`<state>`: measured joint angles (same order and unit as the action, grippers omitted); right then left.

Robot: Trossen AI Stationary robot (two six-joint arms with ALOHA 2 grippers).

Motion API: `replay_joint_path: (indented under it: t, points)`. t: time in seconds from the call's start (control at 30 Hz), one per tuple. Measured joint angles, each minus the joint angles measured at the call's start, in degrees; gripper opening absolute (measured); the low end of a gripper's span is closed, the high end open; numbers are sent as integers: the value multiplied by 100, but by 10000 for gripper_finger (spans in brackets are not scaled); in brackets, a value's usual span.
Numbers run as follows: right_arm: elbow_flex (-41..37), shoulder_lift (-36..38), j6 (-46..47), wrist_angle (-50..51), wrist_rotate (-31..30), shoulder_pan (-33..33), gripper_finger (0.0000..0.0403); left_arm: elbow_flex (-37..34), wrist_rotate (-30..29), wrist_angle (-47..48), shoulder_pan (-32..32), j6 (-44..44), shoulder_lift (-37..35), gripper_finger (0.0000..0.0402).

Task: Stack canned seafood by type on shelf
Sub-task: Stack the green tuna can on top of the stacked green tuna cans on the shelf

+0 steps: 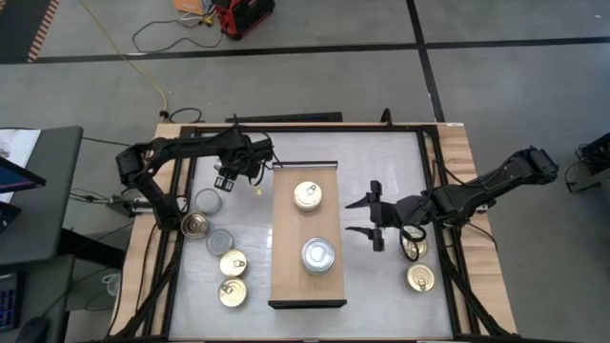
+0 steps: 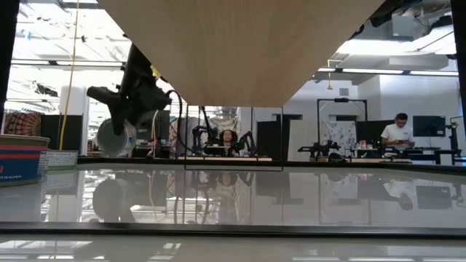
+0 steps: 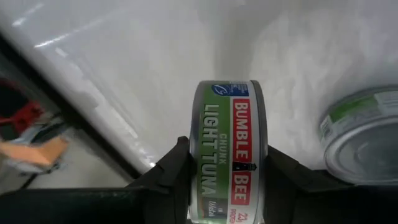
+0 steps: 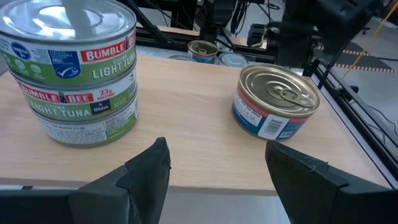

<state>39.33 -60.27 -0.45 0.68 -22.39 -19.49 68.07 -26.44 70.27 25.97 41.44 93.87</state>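
The light-wood shelf (image 1: 286, 276) lies in the table's middle. A gold-lid tin (image 1: 307, 195) (image 4: 277, 102) rests on its far half, and a stack of silver-lid green-label tins (image 1: 318, 255) (image 4: 74, 68) on its near half. My left gripper (image 1: 227, 178) (image 3: 227, 155) hangs left of the shelf's far end, shut on a green-label tuna tin (image 3: 229, 149) (image 2: 116, 136). My right gripper (image 1: 367, 217) (image 4: 214, 162) is open, level, just right of the shelf, pointing at it between the two piles. My left gripper pinches the tuna tin between its two fingers (image 3: 177, 171), one on each flat face, with the labelled side wall (image 3: 227, 124) showing between them. The tin stands on edge in the hold. The low view shows it lifted clear of the tabletop.
Loose tins lie on the white tabletop left of the shelf: silver-lid ones (image 1: 207, 201) (image 1: 220, 242) and gold-lid ones (image 1: 195, 225) (image 1: 233, 263) (image 1: 232, 292). Two gold-lid tins (image 1: 412, 250) (image 1: 420, 278) sit right of the shelf, under my right arm. A dark frame (image 1: 438, 162) borders the table.
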Motion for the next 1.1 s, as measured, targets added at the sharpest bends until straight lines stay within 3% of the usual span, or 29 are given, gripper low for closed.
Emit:
replay_joint_path:
  t: [0.17,0.3,0.63,0.93,1.1]
  points:
    - [0,1,37,-34,0,-38,290,0,-132,286,-25,-654,-393,126]
    - [0,0,4,-73,0,-39,290,70,-559,486,-9,-1415,-728,126]
    - [0,1,-2,-158,0,-9,290,1202,-1270,1074,-369,-2874,-1148,126]
    - [32,53,-1,59,-5,-48,290,2452,-196,974,-1145,-3509,-1198,126]
    - [424,454,127,822,-22,-232,290,3153,1033,772,-1540,-3888,-1275,126]
